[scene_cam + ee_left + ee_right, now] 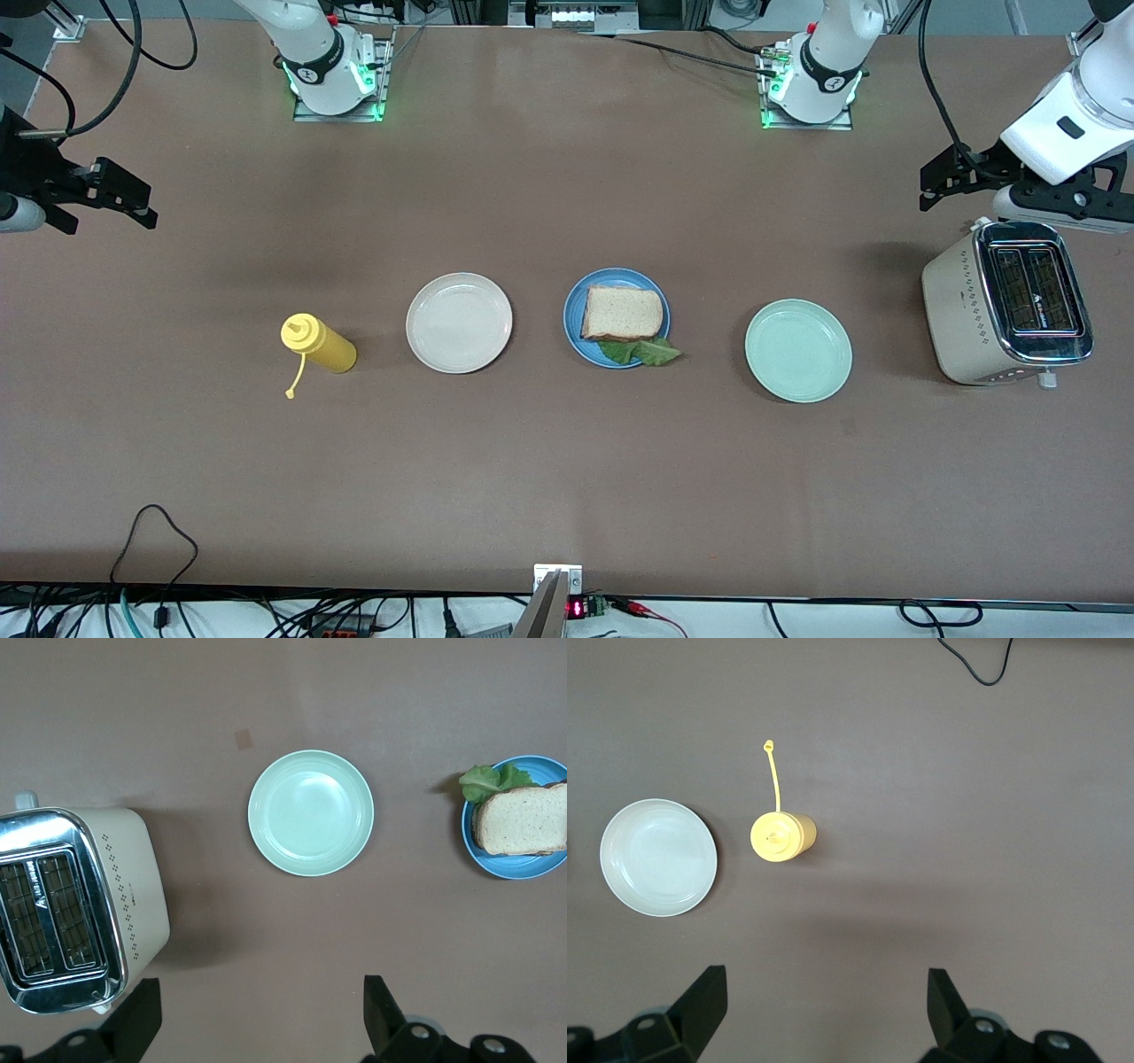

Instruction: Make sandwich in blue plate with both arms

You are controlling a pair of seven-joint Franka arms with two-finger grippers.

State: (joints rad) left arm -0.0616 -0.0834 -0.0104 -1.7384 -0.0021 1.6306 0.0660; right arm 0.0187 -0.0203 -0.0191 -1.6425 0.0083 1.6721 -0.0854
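The sandwich (623,315) sits assembled on the blue plate (574,312), in the middle of the surface (567,478) between the cream-white plate (459,322) and the mint-green plate (798,350). Its top slice lies square, and lettuce (640,353) pokes out over the plate's rim on the side nearer the front camera. By my judgement the building is done — what remains is to stay clear.

My left end effector (948,182) hangs above the surface at the left arm's end, just beside the toaster (1007,303), its fingers spread wide and holding nothing. My right end effector (111,195) hangs at the right arm's end, well apart from the yellow squeeze bottle (321,344), its fingers also spread wide and empty.

To finish well, I would keep both arms high and out at the ends, away from the plates. If I tidied anything, it would be that overhanging leaf — but nudging it risks shifting the top slice, so I judge it better left alone.
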